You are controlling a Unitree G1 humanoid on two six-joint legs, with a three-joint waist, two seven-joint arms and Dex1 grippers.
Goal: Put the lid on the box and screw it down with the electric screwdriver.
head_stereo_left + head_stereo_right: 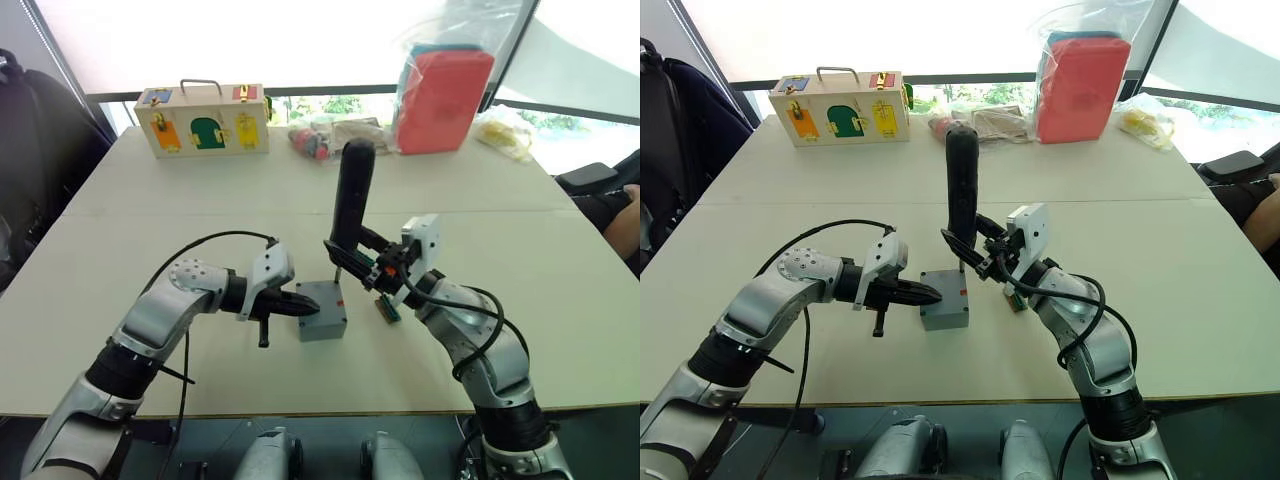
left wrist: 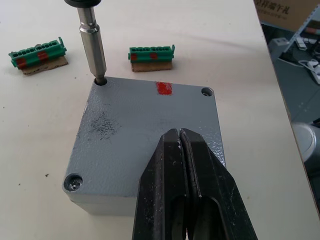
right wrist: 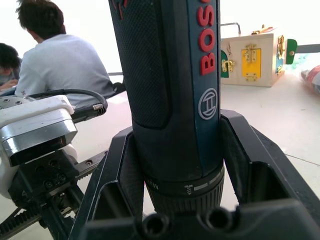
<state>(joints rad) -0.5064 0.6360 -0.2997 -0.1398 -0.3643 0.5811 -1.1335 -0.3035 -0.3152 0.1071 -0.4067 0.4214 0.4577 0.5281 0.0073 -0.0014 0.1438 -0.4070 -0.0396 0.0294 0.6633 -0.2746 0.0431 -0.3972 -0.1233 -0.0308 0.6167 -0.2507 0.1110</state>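
We have the lid [image 2: 150, 145] already seated on the box [image 1: 322, 322], near the middle of the table [image 1: 520, 230]. Our left gripper [image 2: 185, 200], jaws pressed together, bears on the lid's near-left side to steady it. Our right gripper [image 1: 362, 262] is clamped around the electric screwdriver [image 1: 350, 195], held upright with its bit in a far corner hole. We judge we are driving screws; one corner screw looks seated, so next we keep the bit square and then lift the screwdriver off the box and set it down. Just right lie green terminal connectors [image 2: 151, 52], and at the far edge a wooden case [image 1: 203, 122].
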